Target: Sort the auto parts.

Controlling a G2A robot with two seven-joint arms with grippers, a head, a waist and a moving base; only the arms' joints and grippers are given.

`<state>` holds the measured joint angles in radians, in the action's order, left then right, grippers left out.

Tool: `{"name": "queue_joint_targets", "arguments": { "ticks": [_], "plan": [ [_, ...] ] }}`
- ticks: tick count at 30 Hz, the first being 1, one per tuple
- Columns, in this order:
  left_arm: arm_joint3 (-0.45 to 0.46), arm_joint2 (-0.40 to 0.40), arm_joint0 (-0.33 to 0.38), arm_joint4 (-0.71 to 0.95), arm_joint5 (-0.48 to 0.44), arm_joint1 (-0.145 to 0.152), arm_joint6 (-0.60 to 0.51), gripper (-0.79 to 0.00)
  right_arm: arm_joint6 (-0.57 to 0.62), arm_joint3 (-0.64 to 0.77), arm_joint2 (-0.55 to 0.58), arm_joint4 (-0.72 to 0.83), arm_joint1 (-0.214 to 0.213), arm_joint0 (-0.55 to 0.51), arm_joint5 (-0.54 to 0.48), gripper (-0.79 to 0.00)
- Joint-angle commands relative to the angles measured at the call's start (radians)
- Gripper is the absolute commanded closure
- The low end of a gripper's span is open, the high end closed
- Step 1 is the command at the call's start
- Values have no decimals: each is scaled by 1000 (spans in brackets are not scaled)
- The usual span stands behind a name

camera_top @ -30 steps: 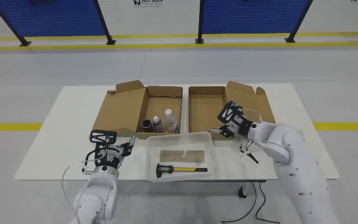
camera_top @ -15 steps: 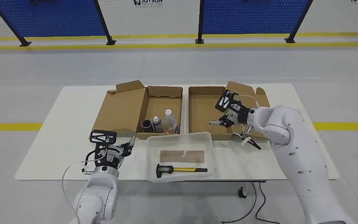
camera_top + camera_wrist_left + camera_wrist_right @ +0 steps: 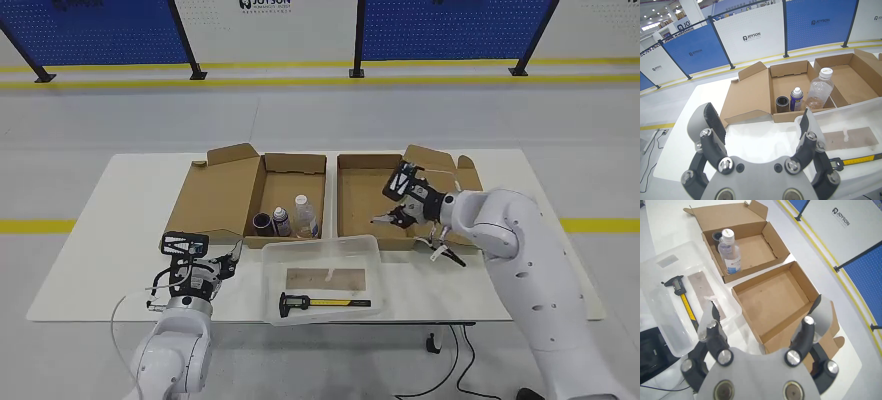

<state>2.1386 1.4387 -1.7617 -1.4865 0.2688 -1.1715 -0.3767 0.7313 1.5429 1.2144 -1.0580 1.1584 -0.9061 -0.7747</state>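
Two open cardboard boxes stand side by side. In the left box [image 3: 293, 163] are a black cylinder [image 3: 262, 222], a spray can [image 3: 281, 220] and a clear bottle [image 3: 305, 215]. The right box [image 3: 365, 195] has a bare floor [image 3: 772, 302]. In front of them, a clear plastic bin [image 3: 320, 245] holds a yellow-and-black caliper [image 3: 322, 302] and a brown card. My right gripper [image 3: 390, 220] hangs open over the right box's near right part, holding nothing. My left gripper [image 3: 232, 258] stands open and holds nothing at the table's front left, beside the bin [image 3: 848, 111].
Both boxes have lids folded outward, the left one's flap [image 3: 210, 195] lying flat toward the table's left side. Bare white table lies left of the boxes and right of the bin. Blue and white barrier panels stand behind the table.
My right gripper has moved slightly back and up over the right box, and is still moving. The left arm has kept still.
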Motion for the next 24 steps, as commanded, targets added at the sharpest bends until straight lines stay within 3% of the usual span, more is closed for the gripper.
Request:
{"name": "queue_joint_targets", "arguments": {
  "ticks": [1, 6, 11, 24],
  "plan": [
    [0, 0, 0, 0, 0, 0, 0, -785, -2, -11, -19, 0, -1, 24, -52, -785],
    [0, 0, 0, 0, 0, 0, 0, -785, 58, 15, -94, 4, 7, 79, -55, -785],
    [0, 0, 0, 0, 0, 0, 0, -785, 153, 77, -199, 11, 22, 106, 6, -785],
    [-3, 5, 2, 5, 1, -1, 7, -785, 208, 38, -328, 165, 45, 89, 112, -785]
  ]
}}
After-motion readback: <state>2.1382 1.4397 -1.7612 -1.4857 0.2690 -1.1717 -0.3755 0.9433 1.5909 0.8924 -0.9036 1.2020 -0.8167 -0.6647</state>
